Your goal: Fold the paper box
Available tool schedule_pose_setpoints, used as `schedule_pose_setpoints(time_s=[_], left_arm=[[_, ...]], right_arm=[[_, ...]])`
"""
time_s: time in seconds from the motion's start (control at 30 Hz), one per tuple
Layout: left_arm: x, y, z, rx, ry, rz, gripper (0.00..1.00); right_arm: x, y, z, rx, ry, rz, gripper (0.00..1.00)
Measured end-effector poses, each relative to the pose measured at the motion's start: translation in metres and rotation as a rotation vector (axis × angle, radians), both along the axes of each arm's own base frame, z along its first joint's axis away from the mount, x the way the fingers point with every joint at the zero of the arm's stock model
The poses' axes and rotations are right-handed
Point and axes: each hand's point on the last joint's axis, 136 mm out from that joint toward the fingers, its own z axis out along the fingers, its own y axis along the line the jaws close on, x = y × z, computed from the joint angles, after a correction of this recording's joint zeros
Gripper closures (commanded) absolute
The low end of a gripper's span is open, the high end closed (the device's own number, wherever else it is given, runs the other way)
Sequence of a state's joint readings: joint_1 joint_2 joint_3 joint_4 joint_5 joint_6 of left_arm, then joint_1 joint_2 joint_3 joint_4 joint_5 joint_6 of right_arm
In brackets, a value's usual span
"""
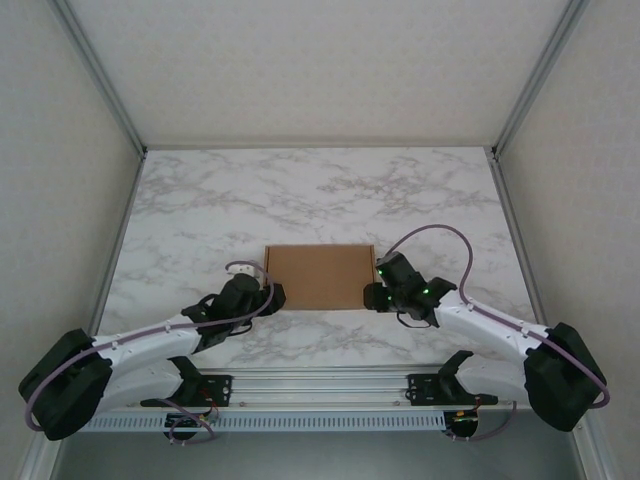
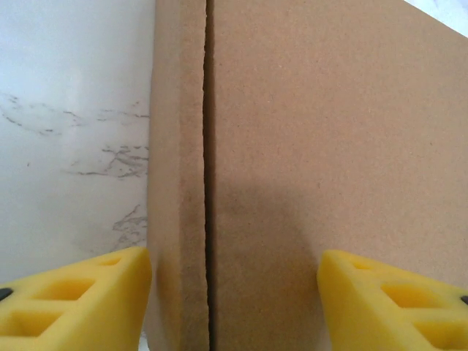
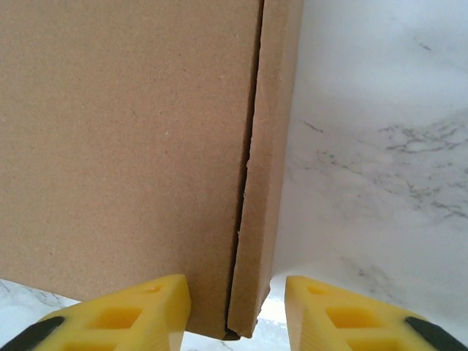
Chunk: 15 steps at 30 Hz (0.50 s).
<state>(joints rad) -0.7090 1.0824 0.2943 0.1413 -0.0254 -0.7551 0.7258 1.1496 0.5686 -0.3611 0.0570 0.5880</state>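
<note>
On the white marbled desk (image 1: 300, 190), my left gripper (image 2: 234, 267) is hanging released, its fingers straddling the left edge of the paper box (image 1: 320, 277). My right gripper (image 3: 238, 289) is straddling the right edge, also released. The box is lying flat and closed at mid-desk.

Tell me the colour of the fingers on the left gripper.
The left gripper has bright yellow fingers; the left wrist view shows them best.

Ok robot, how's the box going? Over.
Left claw open, astride box left edge. Right claw open, astride right edge. Box lying flat, lid down. Nothing in the way.
</note>
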Motion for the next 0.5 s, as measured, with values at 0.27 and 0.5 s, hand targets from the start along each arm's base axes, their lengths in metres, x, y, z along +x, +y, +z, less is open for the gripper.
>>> schedule_pose_setpoints(time_s=[0.27, 0.5], left_arm=[[0.040, 0.005, 0.005, 0.034, 0.010, 0.065, 0.37], [0.092, -0.001, 0.010, 0.079, 0.010, 0.073, 0.36]], right_arm=[[0.026, -0.001, 0.001, 0.023, 0.023, -0.058, 0.59], [0.066, -0.001, 0.001, 0.014, 0.049, -0.083, 0.59]])
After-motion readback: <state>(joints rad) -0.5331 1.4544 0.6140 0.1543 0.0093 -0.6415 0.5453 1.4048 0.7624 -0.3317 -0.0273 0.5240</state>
